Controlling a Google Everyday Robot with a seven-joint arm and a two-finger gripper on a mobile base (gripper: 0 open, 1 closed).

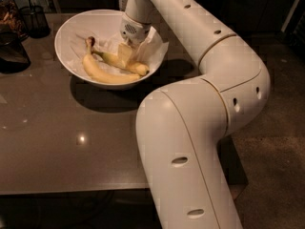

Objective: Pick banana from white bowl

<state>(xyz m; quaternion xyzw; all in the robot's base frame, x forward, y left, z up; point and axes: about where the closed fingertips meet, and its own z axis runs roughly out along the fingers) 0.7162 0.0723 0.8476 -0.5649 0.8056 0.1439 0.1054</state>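
The white bowl stands on the dark table at the upper left, lined with crumpled white paper. Two bananas lie in it. The banana is the shorter, deeper-yellow one with a greenish neck, lying across the bowl's middle. A longer, paler banana with a brown stem tip curves along the front of it. My gripper reaches down into the bowl from above and sits right on the middle of the shorter banana, hiding part of it.
The grey table stretches toward the front, its right edge beside my arm. A black mesh cup and a dark bag stand at the far left. My large white arm links fill the right foreground.
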